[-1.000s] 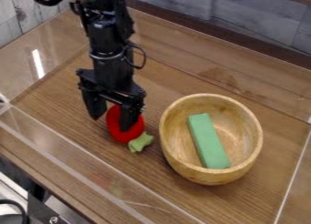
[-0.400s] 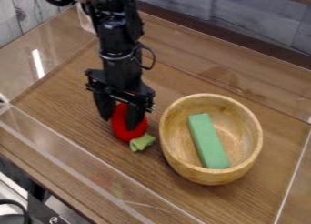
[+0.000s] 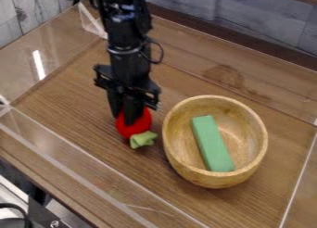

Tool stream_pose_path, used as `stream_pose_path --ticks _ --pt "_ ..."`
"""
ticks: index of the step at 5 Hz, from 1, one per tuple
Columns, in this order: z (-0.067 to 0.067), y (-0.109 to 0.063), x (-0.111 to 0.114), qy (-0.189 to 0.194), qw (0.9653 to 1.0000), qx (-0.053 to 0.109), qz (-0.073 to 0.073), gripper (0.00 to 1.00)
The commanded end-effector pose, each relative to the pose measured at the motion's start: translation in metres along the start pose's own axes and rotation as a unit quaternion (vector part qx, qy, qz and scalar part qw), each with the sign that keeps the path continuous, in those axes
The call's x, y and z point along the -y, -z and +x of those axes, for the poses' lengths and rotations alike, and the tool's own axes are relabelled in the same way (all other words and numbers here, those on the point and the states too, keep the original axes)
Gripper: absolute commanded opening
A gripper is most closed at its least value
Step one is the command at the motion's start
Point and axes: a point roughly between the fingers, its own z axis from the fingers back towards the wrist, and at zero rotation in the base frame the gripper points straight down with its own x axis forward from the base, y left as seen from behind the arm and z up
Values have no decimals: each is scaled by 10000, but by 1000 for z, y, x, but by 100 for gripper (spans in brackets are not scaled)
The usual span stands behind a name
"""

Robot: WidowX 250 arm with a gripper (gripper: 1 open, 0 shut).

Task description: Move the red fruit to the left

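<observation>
Since a second ago the arm has shifted a little to the right in the view and the jaws, which stood spread around the fruit, have drawn together on it

Largest first: the wooden counter [image 3: 74, 102] carries everything, fenced by clear walls. On its right side sits the wooden bowl [image 3: 254, 158], with a green rectangular block [image 3: 212, 144] lying lengthwise inside it. The black arm [image 3: 126, 32] comes down from the top of the view, pointing straight down, and ends in the end effector [image 3: 133, 114], which is closed narrow on the red fruit [image 3: 133, 125]. The fruit is just left of the bowl's rim, apart from it, low on the counter or barely clear of it; which of the two I cannot tell. Its light green leafy stem [image 3: 144, 139] pokes out at the lower right, free of the jaws.

By my judgement the fruit is a light toy, probably soft plush or felt, so weight is no concern but its rounded sides could slip. Holding the red body across its widest part, as it appears now, looks sound; the stem is too small and floppy to grip. The open counter to the left looks free for the move
</observation>
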Motion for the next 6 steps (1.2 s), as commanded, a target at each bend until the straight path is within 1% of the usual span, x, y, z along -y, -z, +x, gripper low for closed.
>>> stream_pose_path --ticks 1,2,3,4,5,6 --pt "6 -41 -13 98 9988 472 18 0" --pt "17 -65 -34 -145 9974 704 -13 0" --pt "30 -68 -60 -298 9967 757 13 0" --pt "39 -65 -75 -292 9968 738 30 0" --pt "42 -65 -83 -296 9971 694 52 0" --pt "44 -61 -82 -223 9977 638 61 0"
